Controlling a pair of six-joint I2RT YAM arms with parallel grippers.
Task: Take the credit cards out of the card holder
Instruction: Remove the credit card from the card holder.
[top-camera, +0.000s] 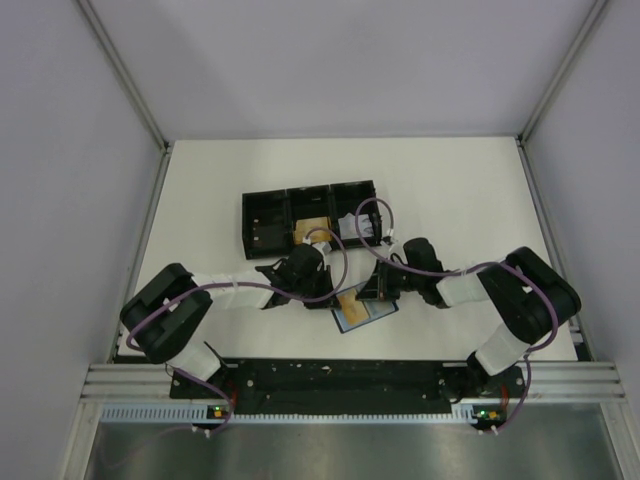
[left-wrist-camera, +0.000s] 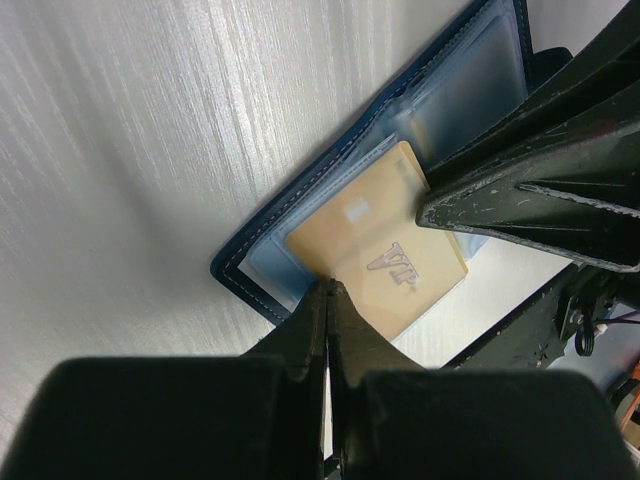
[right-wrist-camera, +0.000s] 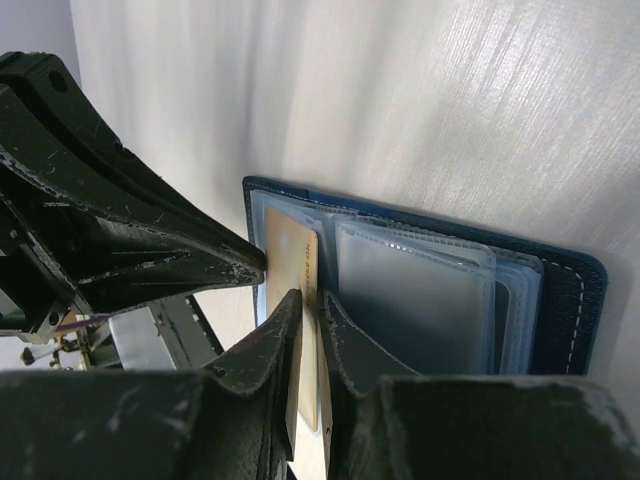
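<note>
Left gripper (left-wrist-camera: 328, 292) is clenched tight, its tips meeting at the near edge of the orange-tan card (left-wrist-camera: 385, 262); whether they pinch it is hard to make out. Right gripper (right-wrist-camera: 308, 305) straddles the same card with a sliver of gap, its hold impossible to judge. The card lies on the clear sleeves of the open card holder (left-wrist-camera: 300, 215), which rests on the table (top-camera: 470, 200) at 6 o'clock from the black tray (top-camera: 268, 230); from above, both wrists hide the fingertips.
</note>
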